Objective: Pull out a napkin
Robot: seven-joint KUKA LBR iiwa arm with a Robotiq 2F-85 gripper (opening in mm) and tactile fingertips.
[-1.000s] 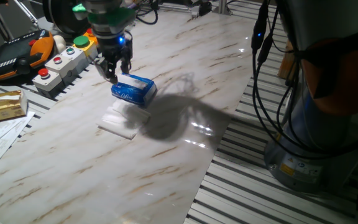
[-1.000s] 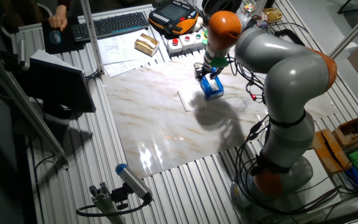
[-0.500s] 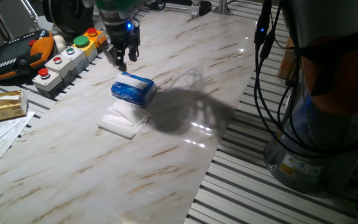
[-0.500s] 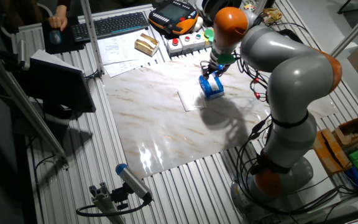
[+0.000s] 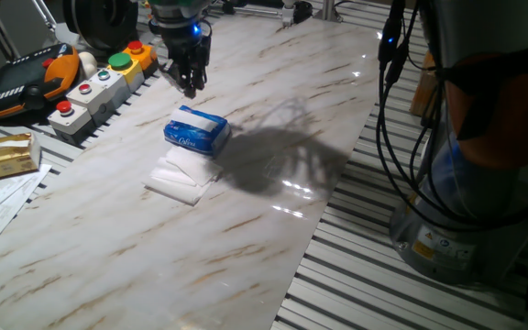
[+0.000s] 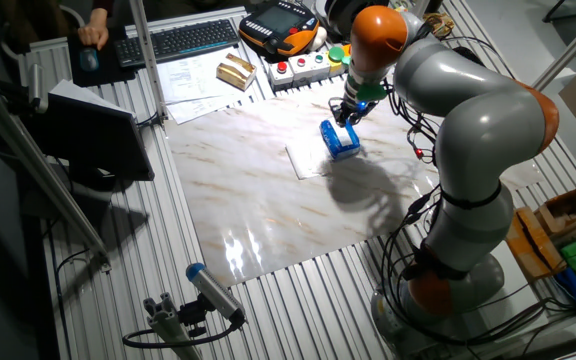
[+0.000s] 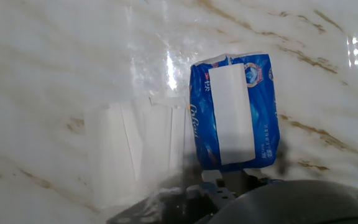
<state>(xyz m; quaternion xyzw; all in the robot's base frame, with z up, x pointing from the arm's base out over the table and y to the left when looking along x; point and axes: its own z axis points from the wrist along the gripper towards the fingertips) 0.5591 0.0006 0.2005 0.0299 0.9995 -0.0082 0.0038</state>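
Observation:
The blue tissue pack (image 5: 196, 133) lies on the marble table top, with a white strip of tissue showing in its top slot (image 7: 232, 112). White napkin sheets (image 5: 183, 174) lie flat on the table against the pack's near side; they also show in the other fixed view (image 6: 308, 160) and the hand view (image 7: 138, 149). My gripper (image 5: 191, 89) hangs in the air beyond the pack's far end, above the table and apart from the pack (image 6: 340, 140). It holds nothing. Its fingers look close together, but the gap is too small to judge.
A box with coloured push buttons (image 5: 94, 87) and an orange-black pendant (image 5: 26, 78) sit at the table's far left edge. A tan box (image 5: 7, 154) and papers lie at the left. Cables and the arm's base (image 5: 466, 183) stand at the right.
My gripper has risen from just above the pack's far end and moved away toward the back of the table. The pack and the napkin sheets have not moved.

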